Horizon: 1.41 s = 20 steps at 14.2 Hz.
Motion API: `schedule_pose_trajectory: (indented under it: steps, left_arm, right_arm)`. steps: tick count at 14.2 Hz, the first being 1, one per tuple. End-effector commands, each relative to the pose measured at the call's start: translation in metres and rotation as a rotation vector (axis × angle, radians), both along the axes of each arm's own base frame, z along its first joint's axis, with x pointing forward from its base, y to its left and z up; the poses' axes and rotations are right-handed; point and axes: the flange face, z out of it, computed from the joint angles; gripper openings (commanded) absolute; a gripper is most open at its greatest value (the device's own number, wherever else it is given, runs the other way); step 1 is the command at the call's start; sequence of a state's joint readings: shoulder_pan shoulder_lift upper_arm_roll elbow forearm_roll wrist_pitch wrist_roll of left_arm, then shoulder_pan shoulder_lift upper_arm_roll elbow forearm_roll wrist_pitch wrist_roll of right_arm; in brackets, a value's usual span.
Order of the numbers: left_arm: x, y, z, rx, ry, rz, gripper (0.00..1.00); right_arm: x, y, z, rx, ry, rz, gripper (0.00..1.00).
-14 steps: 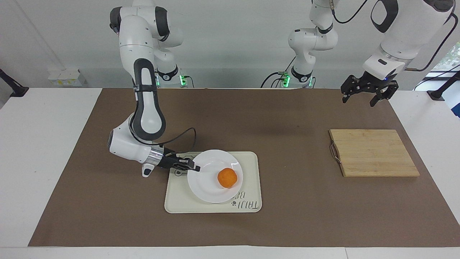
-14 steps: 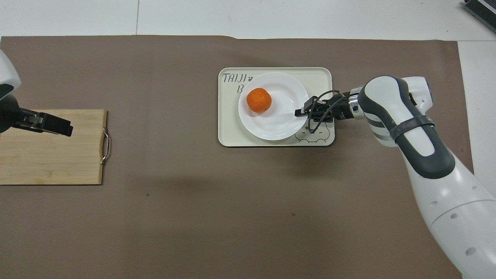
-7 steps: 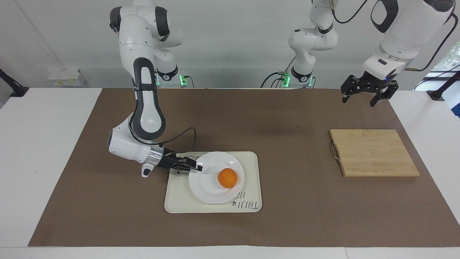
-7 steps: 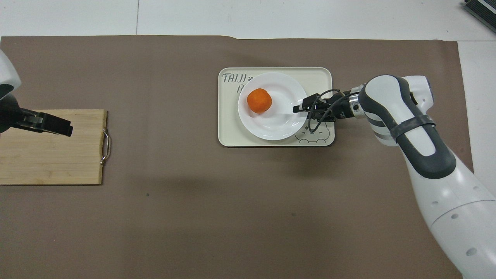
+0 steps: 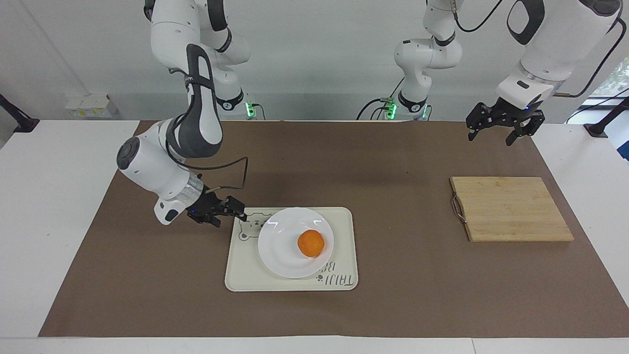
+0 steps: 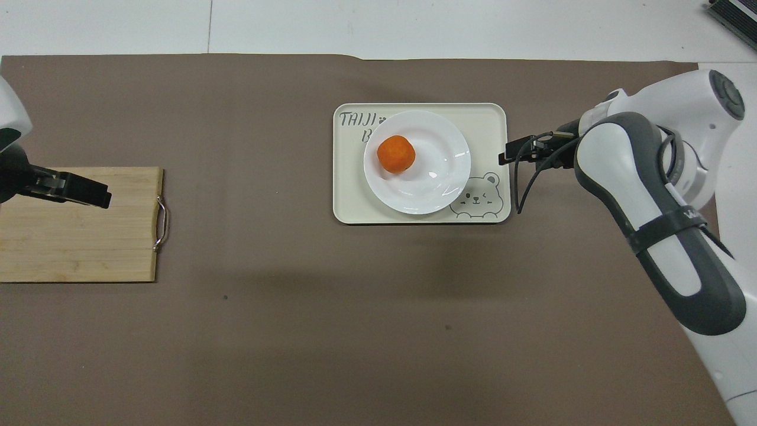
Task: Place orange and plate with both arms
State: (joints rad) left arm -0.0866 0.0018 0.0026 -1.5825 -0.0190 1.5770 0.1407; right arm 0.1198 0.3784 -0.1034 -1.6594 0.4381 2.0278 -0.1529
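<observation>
Retreat is the news here. The right arm has lifted up and away, and the right gripper (image 5: 238,210) no longer pinches the plate's rim. Its fingers are parted and empty, and it hangs low at about ten o'clock of the plate in the facing view. The left arm waits. The left gripper (image 5: 491,135) is spread wide and holds nothing, in the air at twelve o'clock of the bare cutting board (image 5: 511,209). The tray (image 5: 344,221) holds the plate (image 5: 280,246), which has settled flat. The plate holds the orange (image 5: 310,243), toward three o'clock of its well. Placement looks finished.
</observation>
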Motion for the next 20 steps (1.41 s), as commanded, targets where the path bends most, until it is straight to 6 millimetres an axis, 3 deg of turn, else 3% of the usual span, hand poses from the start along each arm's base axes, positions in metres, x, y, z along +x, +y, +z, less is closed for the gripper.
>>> schedule_pose_trajectory:
  steps: [1,4,6,9,13,16,20]
  left_arm:
    - [-0.005,0.003,0.005,0.014,-0.011,0.011,1.0]
    - [-0.005,0.003,0.005,0.014,-0.011,0.011,1.0]
    - [-0.005,0.003,0.005,0.014,-0.011,0.011,1.0]
    - [-0.005,0.003,0.005,0.014,-0.011,0.011,1.0]
    - [-0.005,0.003,0.005,0.014,-0.011,0.011,1.0]
    - [-0.005,0.003,0.005,0.014,-0.011,0.01,1.0]
    - [-0.005,0.003,0.005,0.014,-0.011,0.011,1.0]
  right_arm:
    - [-0.021,-0.027,0.04,-0.15,0.024,0.019,1.0]
    - [-0.036,-0.043,0.077,-0.294,0.036,-0.028,1.0]
    - [-0.045,-0.057,0.111,-0.298,0.016,-0.154,1.0]
    - [-0.066,-0.079,0.142,-0.301,0.041,-0.218,1.0]
    - [-0.096,-0.126,0.177,-0.318,0.05,-0.257,1.0]
    - [-0.112,-0.129,0.201,-0.329,0.039,-0.241,1.0]
    - [-0.137,-0.112,0.234,-0.393,0.025,-0.209,1.0]
